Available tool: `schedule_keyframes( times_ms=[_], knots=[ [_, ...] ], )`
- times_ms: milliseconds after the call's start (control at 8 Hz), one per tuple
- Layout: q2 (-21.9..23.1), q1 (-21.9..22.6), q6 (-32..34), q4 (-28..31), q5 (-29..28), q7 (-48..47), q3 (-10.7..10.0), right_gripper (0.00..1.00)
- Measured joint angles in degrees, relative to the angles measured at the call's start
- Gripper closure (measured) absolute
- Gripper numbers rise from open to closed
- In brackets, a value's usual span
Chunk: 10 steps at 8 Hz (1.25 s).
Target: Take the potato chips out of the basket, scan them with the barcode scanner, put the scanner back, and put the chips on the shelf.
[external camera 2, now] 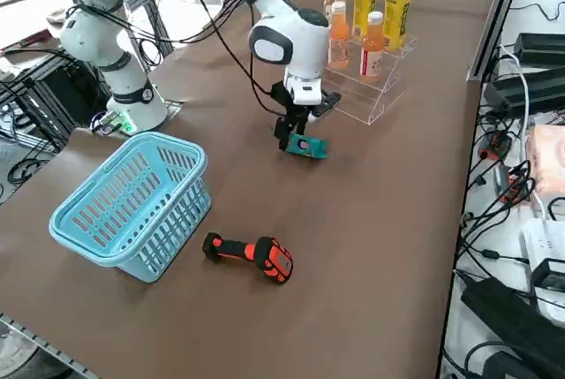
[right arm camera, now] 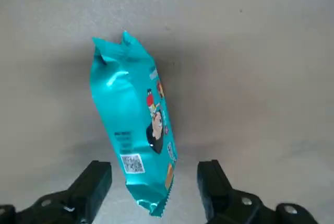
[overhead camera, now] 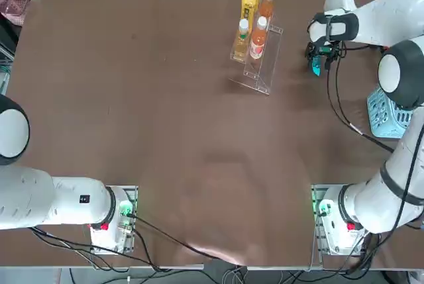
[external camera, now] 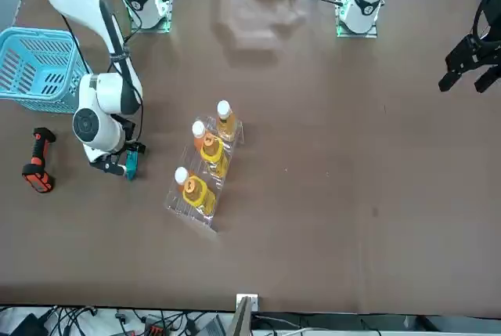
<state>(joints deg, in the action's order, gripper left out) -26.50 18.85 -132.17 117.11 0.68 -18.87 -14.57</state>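
The potato chips (right arm camera: 133, 125), a teal packet, lie flat on the brown table outside the basket, also seen in the right side view (external camera 2: 306, 146) and the front view (external camera: 131, 165). My right gripper (right arm camera: 154, 174) hovers just over the packet and is open, with a finger on either side of one end and not touching it. The light blue basket (external camera 2: 132, 202) stands near the table's right edge. On the table beside the basket lies the barcode scanner (external camera 2: 250, 253), black with an orange-red handle. The clear shelf (external camera 2: 371, 101) stands a short way from the gripper (external camera 2: 296, 127).
Several orange and yellow bottles (overhead camera: 250, 29) stand on the shelf's (overhead camera: 262, 65) tiers. The basket (overhead camera: 387, 115) shows partly under my right arm in the top view. Cables and boxes (external camera 2: 530, 246) line the floor past the table's right edge.
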Motion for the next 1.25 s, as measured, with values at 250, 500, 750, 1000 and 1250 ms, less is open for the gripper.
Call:
schedule_keyframes(
  times_ms=[250,500,750,1000,1250],
  knots=[
    [-0.19,0.0,-0.03,-0.33,0.02,-0.01,0.0,0.0],
    [-0.5,0.0,-0.03,-0.34,0.04,-0.02,-0.01,0.0],
    [-1.05,0.0,-0.06,-0.6,0.05,-0.03,-0.06,0.01],
    [-1.36,-0.07,-0.08,-1.01,0.14,-0.03,-0.19,0.04],
    [-1.64,-0.56,-0.08,-1.16,0.27,-0.03,-0.34,0.21]
  ],
)
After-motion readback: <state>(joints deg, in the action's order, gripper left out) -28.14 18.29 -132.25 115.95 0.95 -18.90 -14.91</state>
